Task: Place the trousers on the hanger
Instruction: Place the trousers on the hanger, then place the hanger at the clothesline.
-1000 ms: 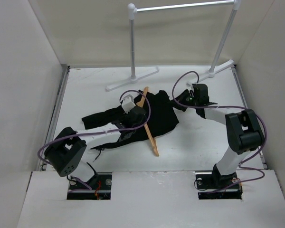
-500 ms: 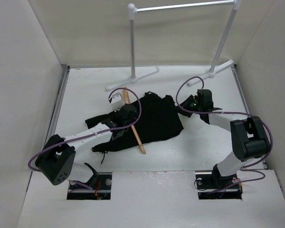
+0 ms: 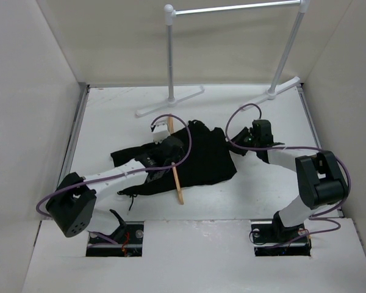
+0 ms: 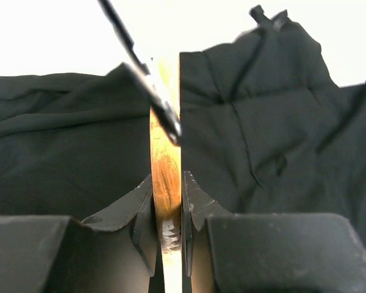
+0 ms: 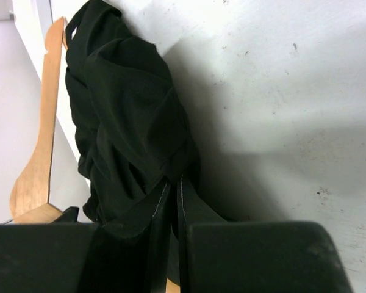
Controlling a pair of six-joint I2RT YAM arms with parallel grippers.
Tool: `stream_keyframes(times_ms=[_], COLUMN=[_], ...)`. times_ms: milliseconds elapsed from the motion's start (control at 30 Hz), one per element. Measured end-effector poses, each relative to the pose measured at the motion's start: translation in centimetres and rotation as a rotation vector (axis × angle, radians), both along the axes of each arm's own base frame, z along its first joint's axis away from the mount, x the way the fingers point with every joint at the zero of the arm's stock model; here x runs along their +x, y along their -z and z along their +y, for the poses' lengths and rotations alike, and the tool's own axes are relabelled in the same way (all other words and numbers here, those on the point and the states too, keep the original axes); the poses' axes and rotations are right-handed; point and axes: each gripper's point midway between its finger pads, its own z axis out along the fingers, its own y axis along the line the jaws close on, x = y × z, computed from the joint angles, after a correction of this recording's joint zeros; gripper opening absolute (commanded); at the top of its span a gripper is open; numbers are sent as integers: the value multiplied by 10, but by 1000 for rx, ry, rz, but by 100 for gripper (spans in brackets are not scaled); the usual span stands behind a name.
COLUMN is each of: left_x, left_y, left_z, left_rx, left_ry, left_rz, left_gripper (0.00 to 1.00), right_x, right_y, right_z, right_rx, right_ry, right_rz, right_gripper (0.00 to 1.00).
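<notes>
Clamping the left gripper [image 4: 166, 204] tight on a light tan wooden coat hanger [image 3: 179, 186] with plain black soft fabric trousers [image 3: 207, 155] on both sides, mid-way between the edges of the white table [image 3: 110, 116], and pinching the right gripper [image 5: 172, 186] on the trousers' right edge.

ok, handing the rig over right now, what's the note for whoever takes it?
Left gripper: jaws shut on the hanger, which lies across the trousers.
Right gripper: jaws nearly closed at the trousers' right edge, apparently pinching fabric.
Trousers lie spread on the table.
Done: both things grasped.
Also done: as far as visible, the trousers are draped over the hanger's crossbar.
</notes>
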Motion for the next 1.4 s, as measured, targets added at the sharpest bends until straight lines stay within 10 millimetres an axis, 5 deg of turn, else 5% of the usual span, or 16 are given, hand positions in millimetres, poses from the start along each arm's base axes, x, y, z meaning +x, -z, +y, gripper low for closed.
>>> stream_keyframes(times_ms=[133, 267, 433, 567, 800, 967, 1067, 1233, 1400], left_x=[-2, 1, 8, 22, 36, 39, 43, 50, 53], left_y=[-4, -8, -31, -81, -182, -224, -235, -226, -213], left_z=[-13, -15, -20, -36, -59, -61, -64, -76, -86], left_rx=[34, 54, 62, 23, -63, -91, -97, -79, -52], left_ry=[61, 78, 89, 108, 149, 173, 183, 215, 246], left_rz=[-9, -17, -40, -111, -267, -313, -318, -278, -226], left_gripper=[4, 2, 0, 0, 0, 0, 0, 0, 0], right_x=[-2, -2, -8, -17, -37, -69, -88, -112, -99], right_y=[1, 3, -4, -37, -145, -223, -246, -244, -225], right_z=[4, 4, -2, -9, -6, 19, 53, 110, 127], right_rx=[-8, -19, -63, -105, -136, -102, -63, -23, -43], right_ry=[-8, -8, -17, -32, -78, -186, -312, -508, -539], right_rz=[-1, -2, -17, -101, -395, -622, -695, -724, -698], right_gripper=[16, 45, 59, 61, 61, 61, 64, 66, 66])
